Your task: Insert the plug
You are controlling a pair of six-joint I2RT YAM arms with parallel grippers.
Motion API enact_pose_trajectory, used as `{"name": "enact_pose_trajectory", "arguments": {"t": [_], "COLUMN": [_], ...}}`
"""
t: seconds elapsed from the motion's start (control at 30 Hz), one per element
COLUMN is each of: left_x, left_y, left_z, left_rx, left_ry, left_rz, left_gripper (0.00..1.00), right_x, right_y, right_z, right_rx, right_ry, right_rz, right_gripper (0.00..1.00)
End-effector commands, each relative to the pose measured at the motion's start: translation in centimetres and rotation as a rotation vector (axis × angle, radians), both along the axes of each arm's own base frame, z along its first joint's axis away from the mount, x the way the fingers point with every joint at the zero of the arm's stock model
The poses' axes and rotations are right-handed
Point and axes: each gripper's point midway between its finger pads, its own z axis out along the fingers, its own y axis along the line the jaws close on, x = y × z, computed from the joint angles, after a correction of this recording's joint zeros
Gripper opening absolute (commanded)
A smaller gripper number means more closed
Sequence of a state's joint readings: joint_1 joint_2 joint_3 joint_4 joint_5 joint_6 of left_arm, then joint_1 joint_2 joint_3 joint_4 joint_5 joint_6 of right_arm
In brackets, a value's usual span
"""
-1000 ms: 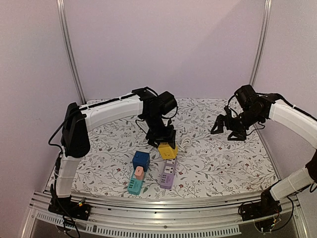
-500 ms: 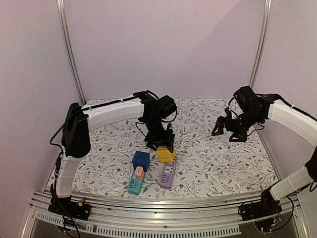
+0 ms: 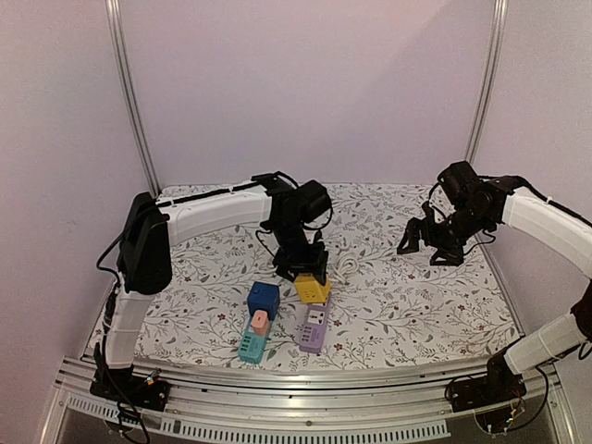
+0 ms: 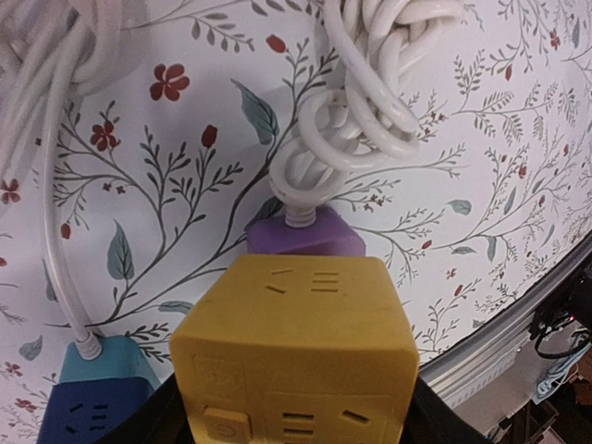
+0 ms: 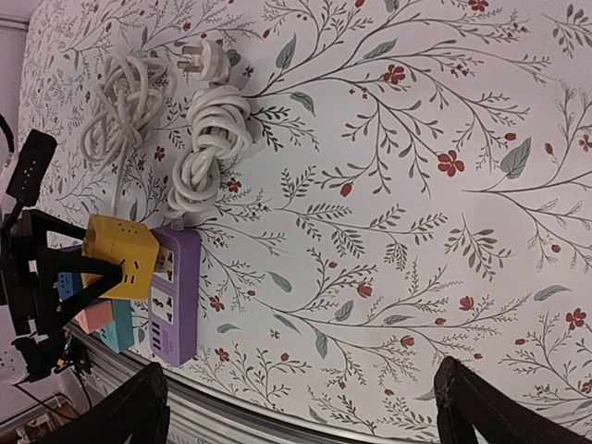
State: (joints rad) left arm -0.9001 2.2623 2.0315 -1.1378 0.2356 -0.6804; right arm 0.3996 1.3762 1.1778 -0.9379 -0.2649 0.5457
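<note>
Over the last second the left gripper (image 3: pixel 305 273) has come down a little and toward the near edge, and it carries the yellow cube adapter (image 3: pixel 313 289) with it. The fingers are clenched on the two sides of the cube. The cube now hangs just over the far end of the purple power strip (image 3: pixel 314 326), which lies at 6 o'clock from it in the top view. We judge that the approach is nearly done and that the seating of the pins is not yet done. The right gripper (image 3: pixel 430 242) has hardly moved. It stays at about 2 o'clock from the cube, well apart, with its jaws released wide and nothing between them.

The left wrist view shows the cube filling the lower part and only the cable end of the strip behind it. The strip's sockets are hidden there, so we cannot tell the alignment from it. The right wrist view shows the strip's socket face from the side, with the cube over its far end, and also a loose white plug (image 5: pixel 205 60) at 12 o'clock. All three views show the blue cube (image 3: pixel 263 299), at 8 o'clock in the top view.
</note>
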Motion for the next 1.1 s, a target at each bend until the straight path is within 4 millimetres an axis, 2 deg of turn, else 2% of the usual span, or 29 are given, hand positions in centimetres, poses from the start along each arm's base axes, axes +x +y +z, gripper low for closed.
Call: {"name": "enact_pose_trajectory", "arguments": {"t": [0.0, 0.23, 0.5, 0.77, 1.07], "left_x": [-0.9, -1.0, -1.2, -1.2, -2.1], "left_y": [-0.8, -1.0, -1.9, -1.9, -2.1], "left_z": [-0.9, -0.7, 0.6, 1.5, 1.3], "left_rx": [-0.003, 0.005, 0.002, 0.030, 0.055], "left_ry": [0.017, 0.002, -0.032, -0.068, -0.074], "left_rz": [-0.033, -0.030, -0.025, -0.029, -0.041], "left_gripper": [0.00, 0.00, 0.00, 0.00, 0.00], "right_x": [-0.5, -0.7, -1.1, -1.2, -1.5], "right_y": [-0.5, -0.7, -0.8, -0.7, -0.7], "right_z": [-0.2, -0.6, -1.0, -1.2, -1.6], "right_rx": [-0.009, -0.014, -0.015, -0.011, -0.007], "right_ry": [0.007, 0.013, 0.017, 0.020, 0.028], "right_rz": [-0.019, -0.023, -0.020, -0.017, -0.015], "right_gripper": [0.99, 0.99, 0.99, 0.99, 0.99]}}
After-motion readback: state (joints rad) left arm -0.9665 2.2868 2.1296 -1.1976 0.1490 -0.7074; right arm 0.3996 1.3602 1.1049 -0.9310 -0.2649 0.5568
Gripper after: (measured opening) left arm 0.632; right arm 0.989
